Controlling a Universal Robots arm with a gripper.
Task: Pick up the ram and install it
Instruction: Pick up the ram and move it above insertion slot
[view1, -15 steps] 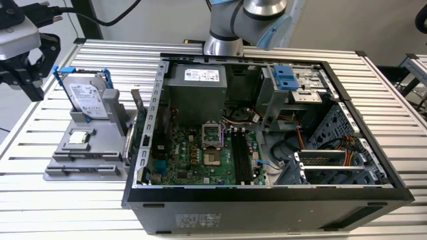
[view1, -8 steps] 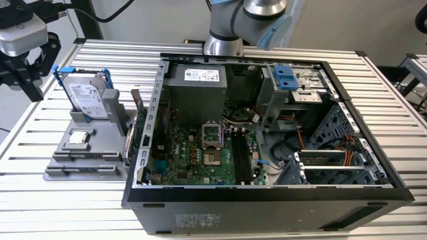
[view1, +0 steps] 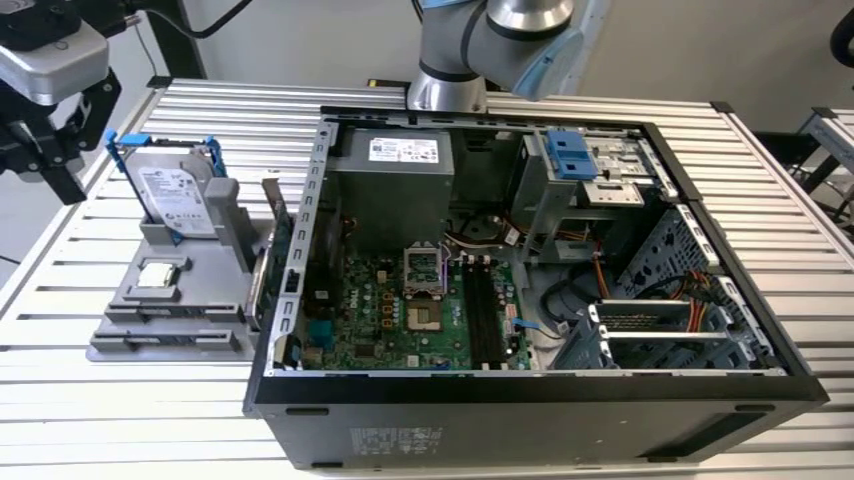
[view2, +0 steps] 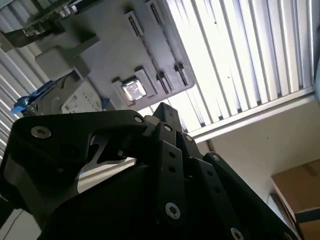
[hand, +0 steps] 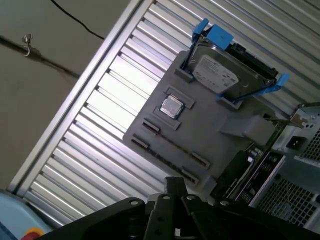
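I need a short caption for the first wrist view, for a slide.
Grey holder on the slatted table, carrying the hard drive, the processor chip and the ram.

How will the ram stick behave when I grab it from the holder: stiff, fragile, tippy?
The ram is a thin flat board, so it is probably stiff and light, yet likely fragile if bent. It stands on edge in a long slot of the gray holder, so a sideways push may tilt it rather than slide it.

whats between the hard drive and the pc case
An expansion card, on edge along the grey holder, lies between hard drive and case, as the first wrist view shows.
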